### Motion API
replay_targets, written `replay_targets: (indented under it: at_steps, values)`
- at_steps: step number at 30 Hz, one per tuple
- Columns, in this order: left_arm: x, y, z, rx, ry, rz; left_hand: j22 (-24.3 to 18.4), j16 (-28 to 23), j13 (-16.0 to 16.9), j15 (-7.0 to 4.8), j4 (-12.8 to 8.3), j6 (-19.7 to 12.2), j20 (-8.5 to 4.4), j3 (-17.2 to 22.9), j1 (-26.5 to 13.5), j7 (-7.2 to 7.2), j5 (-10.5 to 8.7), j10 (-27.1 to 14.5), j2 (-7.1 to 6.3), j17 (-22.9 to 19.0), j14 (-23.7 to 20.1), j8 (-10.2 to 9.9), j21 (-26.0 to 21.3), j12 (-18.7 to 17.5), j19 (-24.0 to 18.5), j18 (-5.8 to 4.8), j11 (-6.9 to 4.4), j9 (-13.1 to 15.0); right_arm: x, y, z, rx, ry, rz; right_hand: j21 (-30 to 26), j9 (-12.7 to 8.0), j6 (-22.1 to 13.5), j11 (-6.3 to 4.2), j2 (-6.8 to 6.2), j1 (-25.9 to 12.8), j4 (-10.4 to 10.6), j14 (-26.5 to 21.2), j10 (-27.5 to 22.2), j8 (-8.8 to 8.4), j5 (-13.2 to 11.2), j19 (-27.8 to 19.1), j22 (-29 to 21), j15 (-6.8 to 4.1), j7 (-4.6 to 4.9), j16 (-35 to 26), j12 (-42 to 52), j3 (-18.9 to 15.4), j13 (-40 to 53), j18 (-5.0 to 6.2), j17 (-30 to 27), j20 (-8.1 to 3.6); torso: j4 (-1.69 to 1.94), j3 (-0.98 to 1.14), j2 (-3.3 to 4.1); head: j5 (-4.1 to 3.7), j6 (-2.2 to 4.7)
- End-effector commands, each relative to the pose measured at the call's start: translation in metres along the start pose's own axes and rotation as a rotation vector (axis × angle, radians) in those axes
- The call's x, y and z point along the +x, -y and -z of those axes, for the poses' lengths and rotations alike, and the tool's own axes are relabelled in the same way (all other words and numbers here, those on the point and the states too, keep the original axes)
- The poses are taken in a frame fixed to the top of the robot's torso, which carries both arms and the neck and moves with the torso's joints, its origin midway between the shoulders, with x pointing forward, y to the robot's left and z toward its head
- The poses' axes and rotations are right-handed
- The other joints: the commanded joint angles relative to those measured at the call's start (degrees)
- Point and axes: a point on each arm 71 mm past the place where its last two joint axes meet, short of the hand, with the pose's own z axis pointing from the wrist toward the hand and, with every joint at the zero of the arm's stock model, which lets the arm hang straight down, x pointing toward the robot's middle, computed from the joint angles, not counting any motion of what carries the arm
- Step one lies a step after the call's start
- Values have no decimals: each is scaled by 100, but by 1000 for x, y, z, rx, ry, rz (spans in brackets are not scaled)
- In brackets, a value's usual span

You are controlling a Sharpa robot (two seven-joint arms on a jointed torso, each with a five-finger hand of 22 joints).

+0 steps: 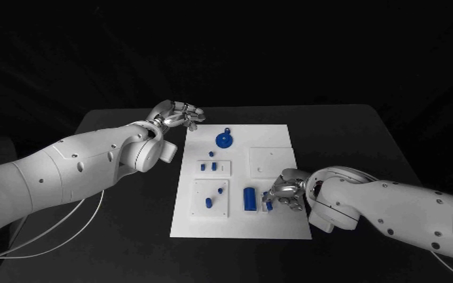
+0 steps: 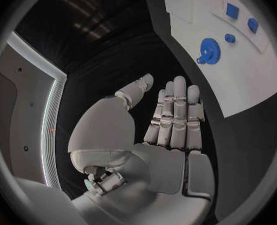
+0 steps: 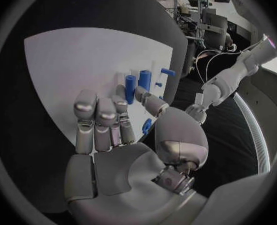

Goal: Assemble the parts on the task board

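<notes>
The white task board lies mid-table. A blue gear sits near its far end, with small blue parts below it. A blue cylinder stands near the front. My right hand hovers low over the board just right of that cylinder. In the right wrist view the thumb of my right hand reaches toward the cylinders. A small blue piece shows between thumb and fingers; whether it is gripped is unclear. My left hand floats by the board's far left corner, fingers straight, holding nothing.
The black table has bare room right of the board. A pale cable loops at the front left under my left arm. In the left wrist view the gear and two small blue blocks lie on the board.
</notes>
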Motion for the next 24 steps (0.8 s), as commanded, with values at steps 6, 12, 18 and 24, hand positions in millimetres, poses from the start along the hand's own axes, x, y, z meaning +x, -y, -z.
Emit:
replay_targets:
  at_steps: [6,12,18,24]
  values:
    - [2,1,0,6,-13,8,7,-24,-2,13,33,-8,-10,-5,-54,30,-31,-47,-12,8,15,23,-25,22,-29,38,-7,-7,3,0,-1,2,-6,23,36,-1,38,-7,-36,-86,0,-3,38,-34,7,-9,89,-45,10,34,16,-30,10,434,12,-14,1,-4,0,11,-13]
    - [1,1,0,5,-12,8,9,-26,-2,13,34,-9,-10,-6,-55,30,-31,-48,-13,10,15,23,-27,22,-29,37,-7,-8,4,0,-2,2,-10,30,40,-4,32,-4,-96,-135,-33,-4,31,-40,7,-9,87,-43,13,32,15,-85,16,434,14,-22,-1,-5,-2,22,-27]
    - [1,1,0,4,-13,9,10,-27,-2,13,35,-10,-10,-6,-56,31,-32,-49,-14,13,15,24,-28,22,-29,37,-6,-9,6,-1,-2,0,-14,32,42,-6,31,-3,-127,-161,-58,-4,29,-43,7,-10,85,-42,14,31,15,-128,20,434,16,-27,1,-6,-2,26,-35]
    - [1,1,0,4,-12,8,12,-29,-3,14,39,-11,-9,-7,-60,31,-32,-50,-13,16,15,25,-29,23,-29,37,-6,-11,7,-1,-3,0,-19,29,43,-8,26,-1,-205,-238,-72,-1,23,-49,7,-8,79,-40,17,26,13,-237,25,434,16,-31,0,-4,-1,31,-32]
